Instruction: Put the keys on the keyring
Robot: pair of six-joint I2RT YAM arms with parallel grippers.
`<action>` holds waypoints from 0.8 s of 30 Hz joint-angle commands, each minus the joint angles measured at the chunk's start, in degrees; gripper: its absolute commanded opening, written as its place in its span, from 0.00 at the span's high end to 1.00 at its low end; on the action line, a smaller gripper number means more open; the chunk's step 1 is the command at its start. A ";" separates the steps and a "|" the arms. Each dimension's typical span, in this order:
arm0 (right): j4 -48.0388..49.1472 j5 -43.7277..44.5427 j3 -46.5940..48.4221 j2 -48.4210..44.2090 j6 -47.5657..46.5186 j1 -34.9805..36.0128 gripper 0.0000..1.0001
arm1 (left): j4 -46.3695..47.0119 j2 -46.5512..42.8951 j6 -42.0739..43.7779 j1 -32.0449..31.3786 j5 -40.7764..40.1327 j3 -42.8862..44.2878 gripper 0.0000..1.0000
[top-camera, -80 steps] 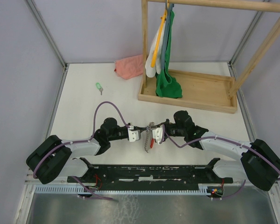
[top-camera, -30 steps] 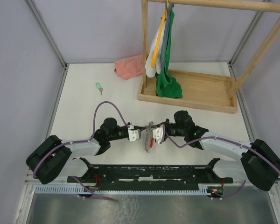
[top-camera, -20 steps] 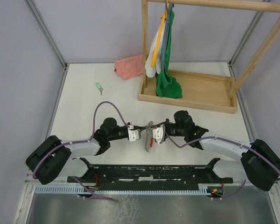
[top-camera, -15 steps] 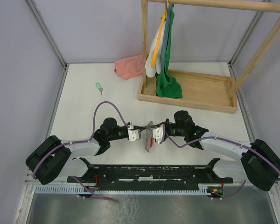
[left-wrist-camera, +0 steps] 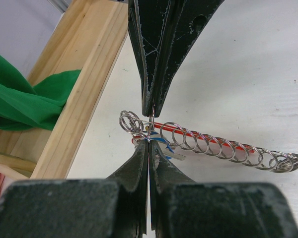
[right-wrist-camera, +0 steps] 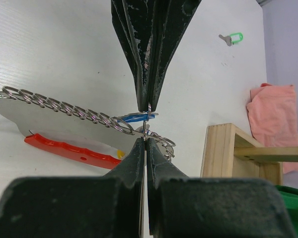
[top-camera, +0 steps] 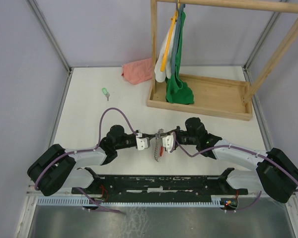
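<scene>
The keyring [top-camera: 157,147] hangs between my two grippers just in front of the arm bases. Its small metal ring [left-wrist-camera: 150,126] is pinched edge-on from both sides. My left gripper [left-wrist-camera: 149,141] is shut on it, and my right gripper [right-wrist-camera: 145,139] is shut on it from the opposite side. The silvery chain [left-wrist-camera: 223,147] and red strap [right-wrist-camera: 69,148] trail off to one side. The blue key [right-wrist-camera: 136,118] sits right at the ring; I cannot tell whether it is threaded on. The green key [top-camera: 105,92] lies alone on the table at the far left.
A pink cloth [top-camera: 137,71] lies at the back of the table. A wooden rack base [top-camera: 223,101] with green and white cloths hanging over it stands at the back right, close behind the grippers. Grey walls close the table's left and right sides.
</scene>
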 commanded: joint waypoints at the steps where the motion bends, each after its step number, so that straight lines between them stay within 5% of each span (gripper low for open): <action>1: 2.42 0.24 0.59 -1.32 0.65 -0.15 0.99 | 2.91 -1.64 -1.96 -0.04 0.35 0.08 0.97; 24: 2.47 0.36 0.60 -1.60 0.65 -0.16 0.99 | 2.16 -1.21 -2.05 -0.09 1.04 0.53 0.97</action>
